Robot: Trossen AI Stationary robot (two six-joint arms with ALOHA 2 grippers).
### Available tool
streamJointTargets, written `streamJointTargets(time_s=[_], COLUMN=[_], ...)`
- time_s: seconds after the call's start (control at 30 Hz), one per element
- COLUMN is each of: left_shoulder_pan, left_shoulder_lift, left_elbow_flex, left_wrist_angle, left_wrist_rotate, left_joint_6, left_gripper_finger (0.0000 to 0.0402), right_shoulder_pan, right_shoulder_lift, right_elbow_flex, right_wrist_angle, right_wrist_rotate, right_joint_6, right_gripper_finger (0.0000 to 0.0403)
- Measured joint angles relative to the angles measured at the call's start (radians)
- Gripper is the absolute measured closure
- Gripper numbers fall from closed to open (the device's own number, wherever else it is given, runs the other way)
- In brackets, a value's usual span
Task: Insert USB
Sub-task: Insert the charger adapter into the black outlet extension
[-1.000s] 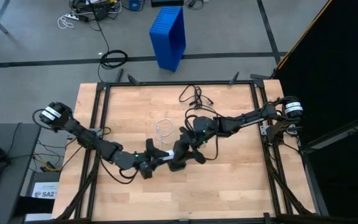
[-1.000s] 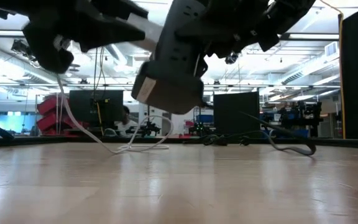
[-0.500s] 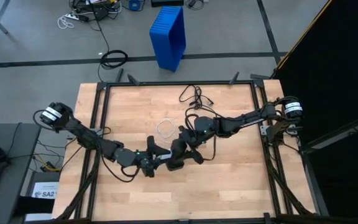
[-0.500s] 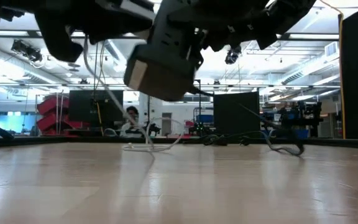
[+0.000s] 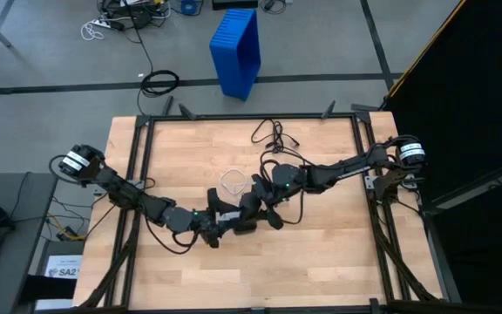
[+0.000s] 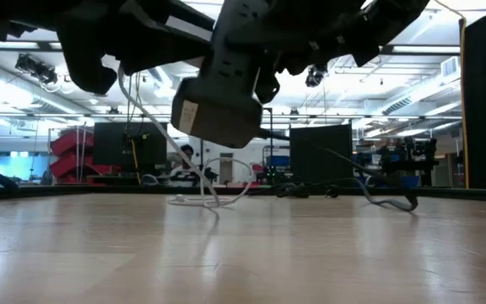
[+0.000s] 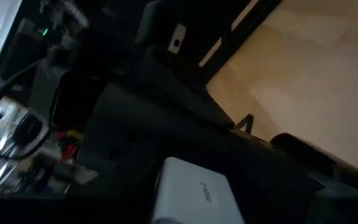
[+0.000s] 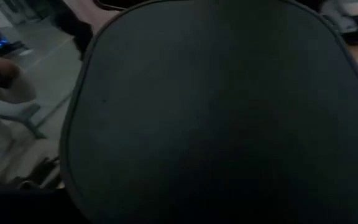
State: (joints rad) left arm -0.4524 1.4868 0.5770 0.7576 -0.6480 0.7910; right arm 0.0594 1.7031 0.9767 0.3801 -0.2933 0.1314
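Observation:
The USB is a thin white cable; its coil (image 5: 231, 181) lies on the table just beyond both grippers, and one strand (image 6: 154, 135) rises from it to my left gripper (image 5: 223, 221), which is open around the white plug end (image 7: 191, 193). My right gripper (image 5: 251, 209) is shut on the black box (image 5: 243, 220), whose pale end face (image 6: 213, 114) hangs above the table. The left gripper's tips are close against the box's left end; whether plug and box touch is hidden. The box (image 8: 216, 112) fills the right wrist view. My left gripper is open around the cable's white plug end (image 7: 185, 186), level, coming from the table's left. The plug is lifted clear, and the cable (image 6: 142, 110) runs slack down to the coil (image 6: 209, 192) on the table. My right gripper holds the black box (image 6: 226, 84) from above and from the right. The gripper and the box themselves hide the place of contact. The box is lifted clear of the table and tilted.
The box's thicker black cord (image 5: 273, 135) trails in loops toward the table's far edge and lies along the wood (image 6: 378, 200). A black frame (image 5: 251, 116) rims the table. Bare wood lies near and to either side. A blue crate (image 5: 236, 48) stands on the floor beyond.
My left gripper has moved toward the right and slightly far, opening near the black box, and the white plug still shows between them from above. The box has shifted a little toward the left and tipped. The raised cable strand has swung and the coil has slid slightly.

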Motion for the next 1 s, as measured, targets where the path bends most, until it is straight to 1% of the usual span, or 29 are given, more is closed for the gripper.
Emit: streamJointTargets(time_s=[0.1, 0.23, 0.3, 0.43, 0.57, 0.67, 0.8, 0.9, 1.0], left_shoulder_pan=[-0.013, -0.037, -0.05, -0.081, -0.098, -0.105, -0.104, -0.106, -0.103], left_shoulder_lift=[0.002, 0.002, 0.002, -0.005, -0.035, -0.08, -0.157, -0.223, -0.299], left_elbow_flex=[0.0, 0.0, 0.0, 0.002, 0.002, 0.002, -0.012, -0.061, -0.15], left_wrist_angle=[-0.004, 0.01, 0.011, 0.017, -0.015, -0.043, -0.044, -0.05, -0.064], left_wrist_rotate=[-0.07, -0.126, -0.177, -0.283, -0.354, -0.364, -0.366, -0.366, -0.366], left_joint_6=[0.032, 0.036, 0.037, 0.047, 0.046, 0.037, -0.024, -0.089, -0.213], left_gripper_finger=[0.0183, 0.0183, 0.0183, 0.0183, 0.0183, 0.0183, 0.0183, 0.0183, 0.0183], right_shoulder_pan=[-0.003, -0.001, -0.003, -0.01, -0.015, -0.015, -0.012, 0.002, 0.017], right_shoulder_lift=[-0.002, -0.002, -0.002, -0.024, -0.07, -0.106, -0.158, -0.192, -0.224], right_elbow_flex=[0.0, -0.003, -0.003, -0.003, -0.003, -0.005, -0.006, -0.006, -0.006], right_wrist_angle=[-0.031, -0.035, -0.054, -0.148, -0.259, -0.335, -0.405, -0.431, -0.423], right_wrist_rotate=[0.047, 0.071, 0.078, 0.121, 0.177, 0.213, 0.267, 0.286, 0.278], right_joint_6=[-0.005, -0.013, -0.02, -0.035, -0.051, -0.058, -0.062, -0.068, -0.08], right_gripper_finger=[0.0176, 0.0176, 0.0176, 0.0176, 0.0176, 0.0176, 0.0176, 0.0176, 0.0176])
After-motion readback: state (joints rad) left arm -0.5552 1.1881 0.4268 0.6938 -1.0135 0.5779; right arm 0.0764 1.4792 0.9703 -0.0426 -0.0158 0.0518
